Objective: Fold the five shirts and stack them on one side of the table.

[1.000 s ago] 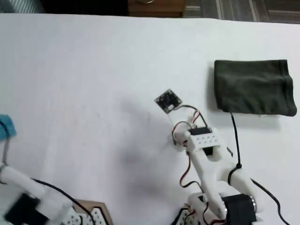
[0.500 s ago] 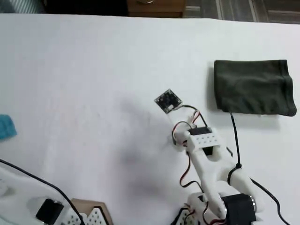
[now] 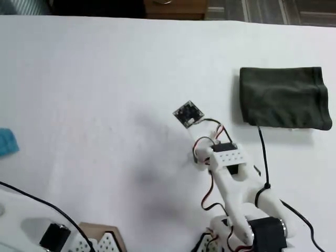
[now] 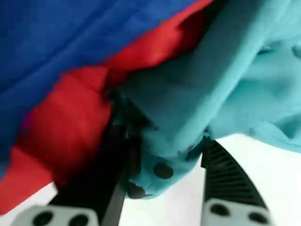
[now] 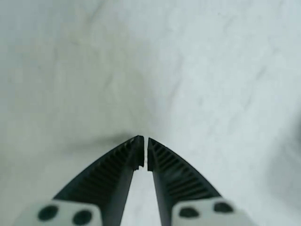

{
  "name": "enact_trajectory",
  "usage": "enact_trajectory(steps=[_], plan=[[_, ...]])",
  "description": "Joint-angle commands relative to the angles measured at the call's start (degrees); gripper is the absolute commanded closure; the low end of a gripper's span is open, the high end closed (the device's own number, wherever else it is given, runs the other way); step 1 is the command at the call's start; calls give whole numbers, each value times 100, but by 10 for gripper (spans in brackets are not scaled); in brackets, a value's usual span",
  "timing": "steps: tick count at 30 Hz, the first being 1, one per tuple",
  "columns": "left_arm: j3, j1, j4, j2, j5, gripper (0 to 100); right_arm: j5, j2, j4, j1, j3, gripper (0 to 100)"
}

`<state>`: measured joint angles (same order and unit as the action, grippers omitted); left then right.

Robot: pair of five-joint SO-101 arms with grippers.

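High view: one folded dark shirt (image 3: pixel 283 97)

Table (image 3: pixel 105 63) bright, light even and diffuse. Soft grey shadow lies on it in high view, left of the right arm (image 3: pixel 231 173). Faint shadow under right gripper (image 5: pixel 145 153) tips. Dark shade in fold between teal shirt (image 4: pixel 225 70) and red shirt (image 4: pixel 70 117).

A wide white table (image 3: pixel 105 79) took up nearly the whole high view, its surface evenly lit, with only soft, faint shadows across the middle. Beyond its far edge the room was dim. A brown wooden piece of furniture (image 3: pixel 176 8) stood just behind the table, grey floor planks (image 3: pixel 273 10) showed further right, and a pale ribbed object (image 3: pixel 21 6) sat at the far left corner.
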<state>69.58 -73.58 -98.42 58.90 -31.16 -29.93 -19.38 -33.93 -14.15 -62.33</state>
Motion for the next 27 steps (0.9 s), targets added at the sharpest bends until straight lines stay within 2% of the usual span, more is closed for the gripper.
enact_trajectory(steps=[1,4,6,14,16,21,27], plan=[[251,-9,-255,44,-440,815,35,-207,92,-40,18,974],[251,79,-343,53,-712,989,35,-207,92,-40,18,974],[259,97,-360,35,-615,956,35,-207,92,-40,18,974],[497,466,-396,-53,-545,975,35,-207,101,-40,18,974],[356,703,-396,-308,-237,975,35,-207,101,-40,18,974],[-831,1662,-413,-1626,826,975,35,-207,101,-40,18,974],[-3626,3543,-387,-4000,853,974,35,-207,101,-40,18,974]])
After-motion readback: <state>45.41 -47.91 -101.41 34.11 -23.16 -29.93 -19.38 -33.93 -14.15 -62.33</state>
